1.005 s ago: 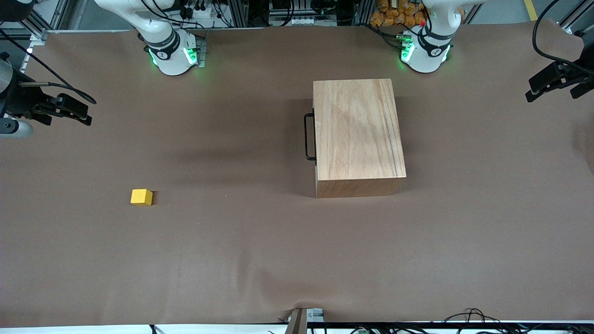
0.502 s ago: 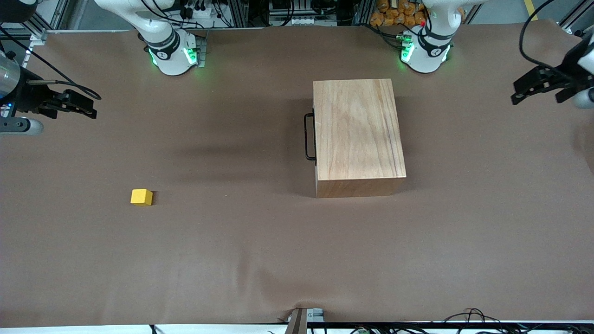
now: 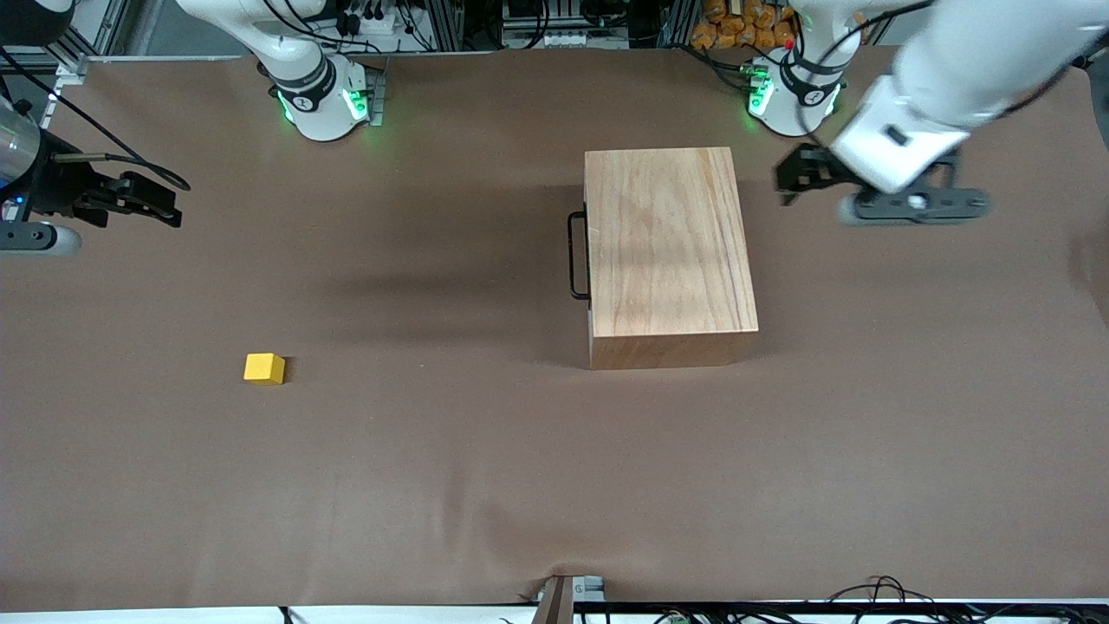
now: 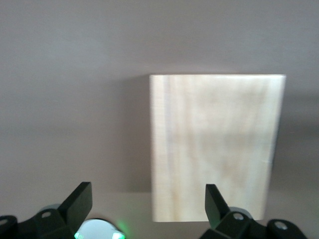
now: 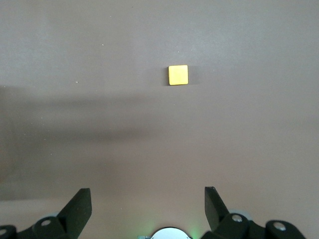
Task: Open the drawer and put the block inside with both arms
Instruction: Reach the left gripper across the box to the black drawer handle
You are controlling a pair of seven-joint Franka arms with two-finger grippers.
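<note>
Toward the right arm's end of the table from the wooden box [image 3: 667,256], my right gripper [image 3: 156,208] hangs in the air over bare table [image 3: 450,468] with its fingers [image 5: 77,206] spread apart and holding nothing; that arm waits. The block [image 3: 264,368] sits flat on the table, well apart from the box on that same side and nearer the front camera than the box's handle; the right wrist view shows it square, unobstructed, with clear table all round it. The drawer's black loop handle [image 3: 578,256] lies flat against the box face that looks toward the right arm's end, and no gap shows there, so I judge the drawer shut and the opening step not yet done. My left gripper [image 3: 793,178] is up in the air over the table just beside the box on the side away from the handle, fingers [image 4: 79,201] released and empty; the left wrist view looks down on the box top [image 4: 217,147]. Judgement on the step in hand: the handle is on the face turned away from my left gripper, so that hand must pass over the box and descend on the handle side, or else brace the box while the right hand pulls. To do it well I should line my fingers up with the handle's long bar, close on its middle, and pull straight out along the drawer's slide; a skewed pull risks dragging the whole box across the cloth.
</note>
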